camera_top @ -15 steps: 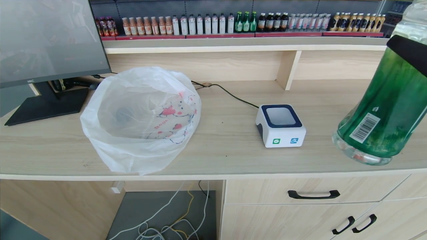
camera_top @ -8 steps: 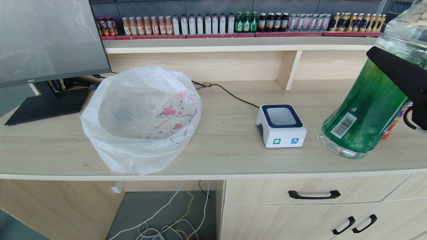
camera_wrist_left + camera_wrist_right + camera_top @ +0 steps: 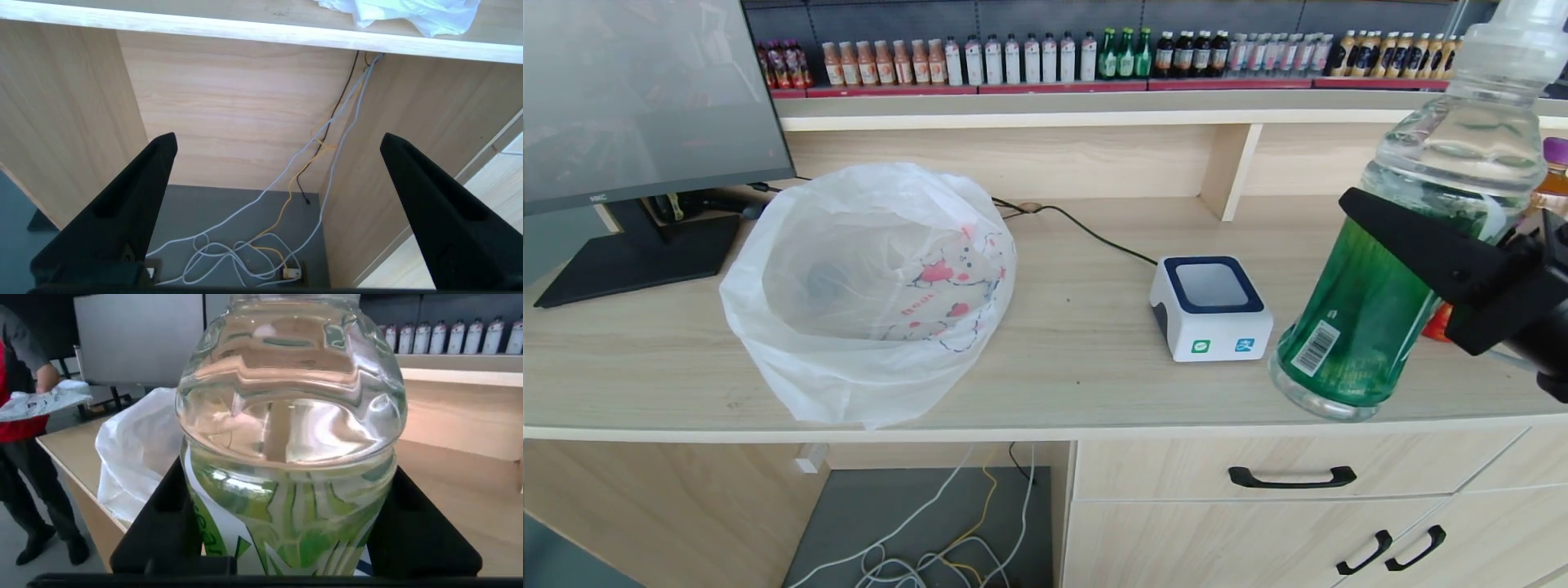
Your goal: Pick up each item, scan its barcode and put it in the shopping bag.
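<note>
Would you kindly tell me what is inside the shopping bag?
The shopping bag holds nothing that can be made out; the pink and red print is on the bag itself. A dark shape inside is too blurred to identify; the front wall hides the bottom.

You see a barcode [image 3: 1314, 348] on the bottle [image 3: 1356, 310] label, and a green icon [image 3: 1199, 346] and a blue icon [image 3: 1243, 345] on the scanner [image 3: 1210, 308] front. No wording is legible.

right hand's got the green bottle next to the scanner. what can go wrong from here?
1. The barcode sits low on the side of the bottle, while the scanner faces up; the read may fail unless the right hand turns it.
2. The bottle's base hangs near the scanner; moving across could knock it.
3. The shopping bag is limp and near the front edge of the counter; a heavy bottle may topple it.
</note>
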